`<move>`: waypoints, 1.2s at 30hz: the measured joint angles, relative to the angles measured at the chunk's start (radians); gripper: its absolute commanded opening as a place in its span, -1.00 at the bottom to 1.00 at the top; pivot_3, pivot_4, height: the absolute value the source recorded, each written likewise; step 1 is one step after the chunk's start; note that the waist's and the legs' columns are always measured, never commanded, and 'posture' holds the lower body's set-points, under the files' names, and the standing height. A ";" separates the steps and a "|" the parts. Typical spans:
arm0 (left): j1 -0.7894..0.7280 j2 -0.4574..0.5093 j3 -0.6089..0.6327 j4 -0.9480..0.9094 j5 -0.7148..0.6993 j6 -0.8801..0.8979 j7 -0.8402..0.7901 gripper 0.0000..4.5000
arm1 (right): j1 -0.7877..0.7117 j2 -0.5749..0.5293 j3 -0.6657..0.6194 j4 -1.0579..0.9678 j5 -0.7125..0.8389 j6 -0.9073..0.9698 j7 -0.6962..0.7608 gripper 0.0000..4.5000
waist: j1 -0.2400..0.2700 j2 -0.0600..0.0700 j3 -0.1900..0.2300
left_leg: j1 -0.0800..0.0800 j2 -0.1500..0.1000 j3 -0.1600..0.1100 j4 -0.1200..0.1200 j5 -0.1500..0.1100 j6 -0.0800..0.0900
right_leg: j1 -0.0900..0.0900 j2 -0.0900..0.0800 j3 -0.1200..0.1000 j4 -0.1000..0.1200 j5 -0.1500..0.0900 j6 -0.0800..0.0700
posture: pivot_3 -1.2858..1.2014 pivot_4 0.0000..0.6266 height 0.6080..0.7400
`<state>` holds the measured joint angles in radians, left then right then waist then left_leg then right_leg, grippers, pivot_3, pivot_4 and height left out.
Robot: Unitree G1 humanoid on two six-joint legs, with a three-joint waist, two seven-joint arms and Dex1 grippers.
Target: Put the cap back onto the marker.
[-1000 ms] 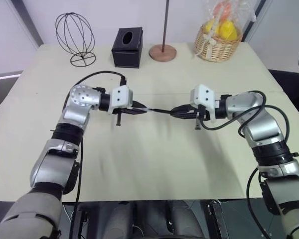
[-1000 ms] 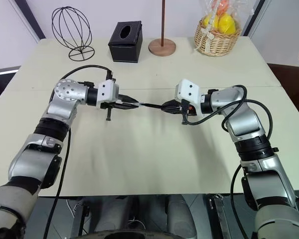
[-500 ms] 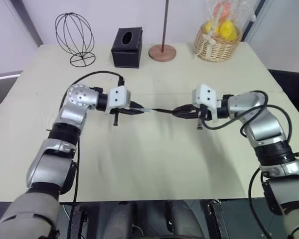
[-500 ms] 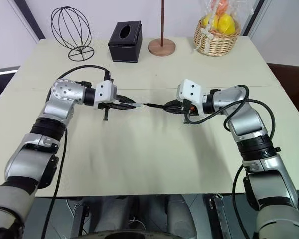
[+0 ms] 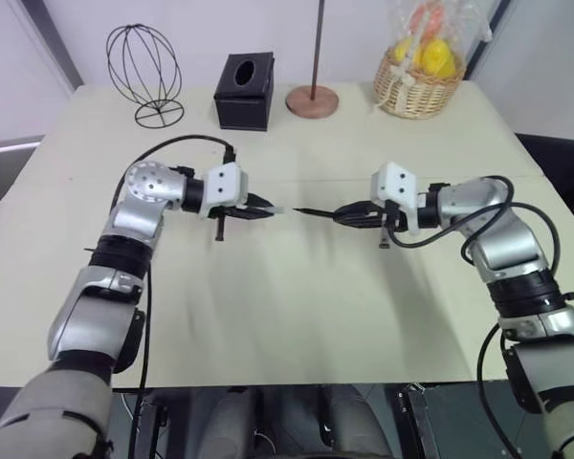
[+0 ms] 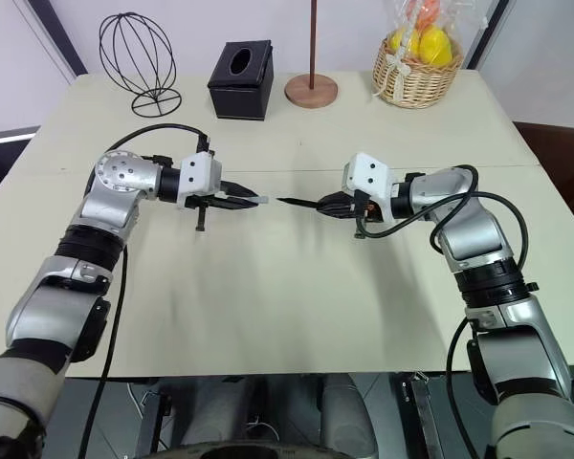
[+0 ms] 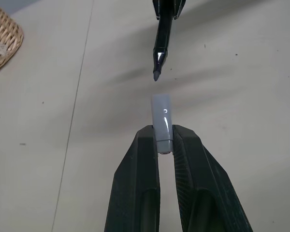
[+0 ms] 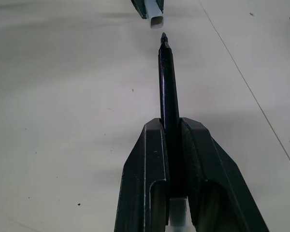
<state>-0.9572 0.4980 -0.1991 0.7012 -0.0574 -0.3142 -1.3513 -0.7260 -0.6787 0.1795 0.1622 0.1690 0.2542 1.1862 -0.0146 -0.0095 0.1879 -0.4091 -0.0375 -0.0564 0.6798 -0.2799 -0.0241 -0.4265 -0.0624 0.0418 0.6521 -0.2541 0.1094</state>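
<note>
My left gripper (image 5: 261, 207) is shut on the cap (image 7: 162, 121), a short light-grey tube that sticks out past its fingertips with its open end toward the marker. My right gripper (image 5: 348, 215) is shut on the marker (image 8: 167, 82), a thin black stick whose pointed tip aims at the cap. Both are held above the middle of the table (image 5: 287, 316), facing each other almost in line. A small gap separates the marker tip (image 6: 281, 201) from the cap (image 6: 258, 200). The marker's rear end is hidden between the right fingers.
Along the table's far edge stand a black wire ball ornament (image 5: 143, 67), a black tissue box (image 5: 244, 91), a round wooden stand base with a pole (image 5: 312, 99) and a wicker basket of fruit (image 5: 419, 81). A seam line (image 5: 497, 177) crosses the tabletop.
A second ago the marker's tip met the cap. Now the two stand apart with a small gap, the left gripper sitting slightly further left.
</note>
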 measured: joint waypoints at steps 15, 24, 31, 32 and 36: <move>-0.021 -0.040 0.000 0.025 0.003 -0.008 0.008 -0.97 | 0.000 0.009 0.000 -0.003 0.001 0.003 -0.005 -1.00 | 0.000 0.000 0.000 | 0.000 0.000 0.000 0.000 0.000 0.000 | 0.000 0.000 0.000 0.000 0.000 0.000 | 0.03 -0.52 1.00; -0.055 -0.053 -0.028 0.065 0.058 -0.098 0.021 -0.97 | 0.000 0.017 0.004 -0.002 -0.004 0.002 -0.003 -1.00 | 0.000 0.000 0.000 | 0.000 0.000 0.000 0.000 0.000 0.000 | 0.000 0.000 0.000 0.000 0.000 0.000 | 0.03 -0.52 1.00; -0.089 -0.066 -0.046 0.127 0.106 -0.190 0.056 -0.97 | -0.011 0.019 0.006 0.003 -0.035 0.002 -0.005 -1.00 | 0.000 0.000 0.000 | 0.000 -0.001 0.000 0.000 0.000 0.000 | 0.000 0.000 0.000 0.000 0.000 0.000 | 0.03 -0.52 1.00; -0.093 -0.067 -0.046 0.134 0.112 -0.199 0.058 -0.97 | -0.013 0.019 0.006 0.003 -0.037 0.002 -0.005 -1.00 | 0.000 0.000 0.000 | 0.000 -0.001 0.000 0.000 0.000 0.000 | 0.000 0.000 0.000 0.000 0.000 0.000 | 0.03 -0.52 1.00; -0.098 -0.075 -0.046 0.155 0.120 -0.226 0.076 -0.97 | -0.016 0.019 0.005 0.007 -0.045 0.002 -0.006 -1.00 | 0.000 0.000 0.000 | 0.000 -0.001 0.000 0.000 0.000 0.000 | 0.000 0.000 0.000 0.000 0.000 0.000 | 0.03 -0.52 1.00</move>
<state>-1.0554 0.4226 -0.2453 0.8567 0.0623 -0.5402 -1.2752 -0.7420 -0.6597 0.1842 0.1688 0.1241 0.2566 1.1803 -0.0144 -0.0096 0.1879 -0.4092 -0.0381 -0.0562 0.6799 -0.2799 -0.0240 -0.4266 -0.0622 0.0418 0.6521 -0.2541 0.1094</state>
